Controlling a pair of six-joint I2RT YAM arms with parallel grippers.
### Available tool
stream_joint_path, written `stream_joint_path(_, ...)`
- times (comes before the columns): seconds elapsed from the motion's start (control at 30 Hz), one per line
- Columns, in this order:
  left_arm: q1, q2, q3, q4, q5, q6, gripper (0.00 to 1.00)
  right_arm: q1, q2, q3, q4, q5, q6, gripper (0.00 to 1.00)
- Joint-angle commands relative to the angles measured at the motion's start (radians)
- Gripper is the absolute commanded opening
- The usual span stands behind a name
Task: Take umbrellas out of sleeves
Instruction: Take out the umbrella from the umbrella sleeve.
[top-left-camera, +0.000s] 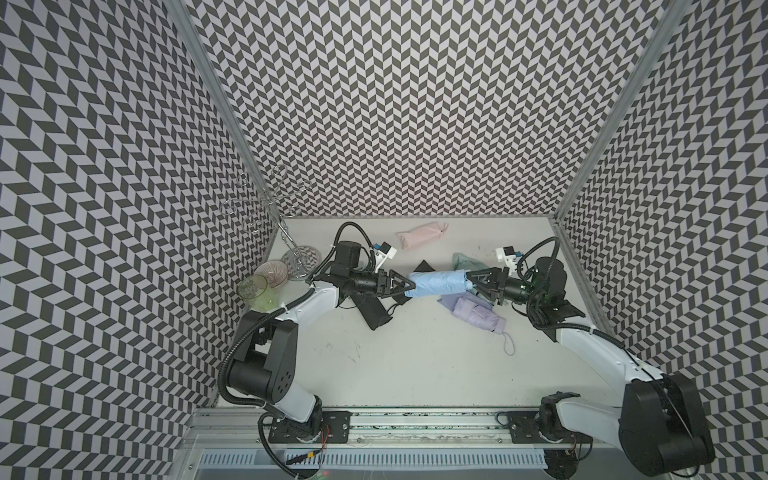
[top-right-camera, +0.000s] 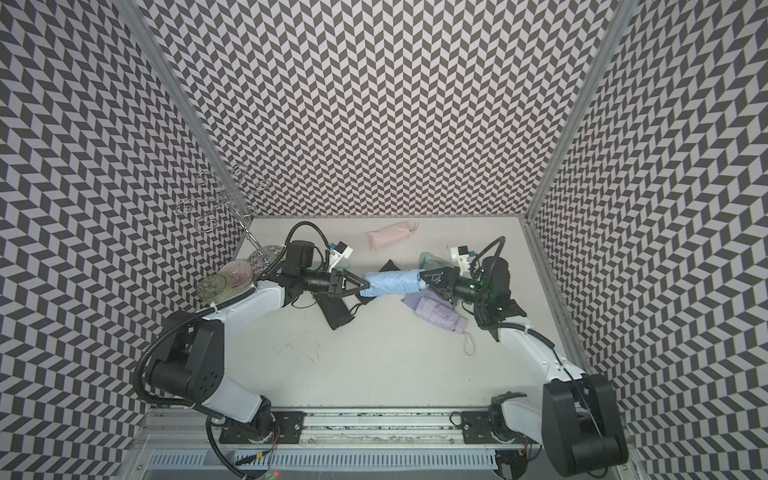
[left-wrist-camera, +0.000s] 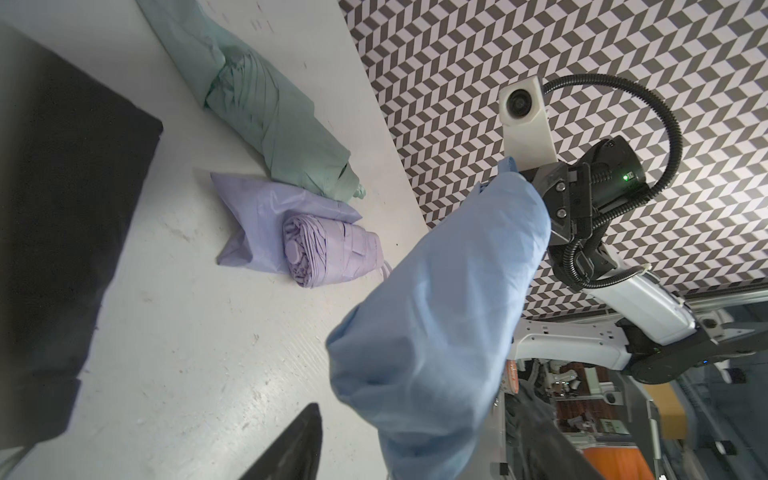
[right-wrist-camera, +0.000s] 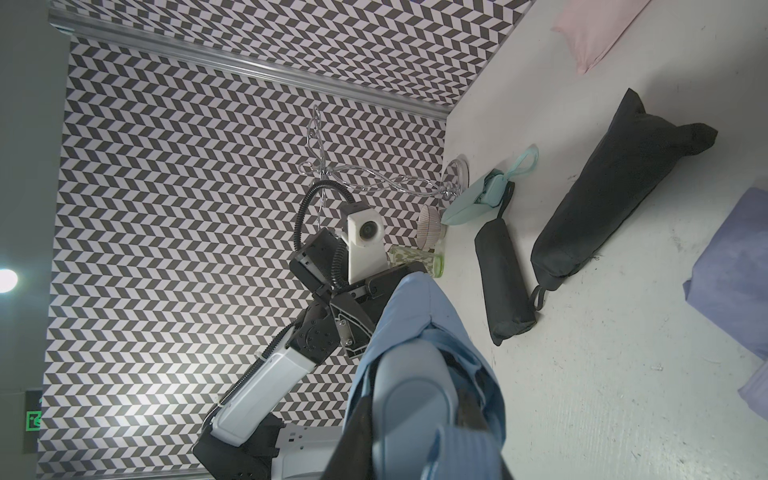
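At the far left of the table (top-left-camera: 415, 374) stand a clear green glass (top-left-camera: 257, 293), a ribbed glass bowl (top-left-camera: 272, 272) and a chrome wire rack (top-left-camera: 297, 253), none of them part of the job. Next is the left gripper (top-left-camera: 409, 286), its jaws fairly wide on either side of the closed end of the light blue sleeve (left-wrist-camera: 436, 311); whether they press it I cannot tell. Beneath that arm lie two black umbrellas, a slim matte one (right-wrist-camera: 503, 282) and a fuller one (right-wrist-camera: 615, 195) whose cover ends in pointed corners. A mint umbrella (right-wrist-camera: 469, 208) with its wrist loop showing lies with them. All three look sleeved, though I cannot be sure. In the middle, lifted off the table and stretched level between the arms, is the light blue umbrella (top-left-camera: 436, 282), wrapped in that thin, smooth, faintly crinkled sleeve. Behind it the pink umbrella (top-left-camera: 419, 235) lies as a soft closed pouch, apparently untouched. Further right a second mint umbrella (left-wrist-camera: 270, 116) shows its pleats and seems to be out of its cover. The lavender umbrella (left-wrist-camera: 332, 253) is a tight pleated roll lying on its flat, empty sleeve (left-wrist-camera: 249, 220), so that one is done. The right gripper (top-left-camera: 469, 277) is clamped tight on the light blue umbrella's hard grey-blue handle at the sleeve's mouth. By my reckoning one or two are finished, one is in hand, and about four remain.
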Motion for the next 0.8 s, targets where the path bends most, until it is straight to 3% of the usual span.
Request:
stream_joint_path(0.0, -0.007, 0.014, 0.028, 0.003, 0.008, -0.001, 0.61, -0.002, -0.043, 0.012, 0.111, -0.001, 0.020, 0.00)
stream_joint_path(0.1, -0.005, 0.023, 0.033, 0.002, 0.022, -0.004, 0.38, -0.001, -0.049, 0.010, 0.103, 0.001, 0.017, 0.00)
stream_joint_path(0.4, 0.017, 0.012, 0.023, -0.017, 0.036, 0.006, 0.04, -0.003, -0.064, 0.010, 0.067, 0.010, -0.009, 0.00)
stream_joint_path(0.47, 0.023, 0.010, 0.022, -0.028, 0.040, 0.012, 0.00, -0.003, -0.067, 0.010, 0.059, 0.013, -0.015, 0.00)
stream_joint_path(0.77, 0.091, -0.030, 0.007, -0.076, -0.035, 0.032, 0.00, -0.019, -0.096, 0.008, 0.003, 0.026, -0.054, 0.00)
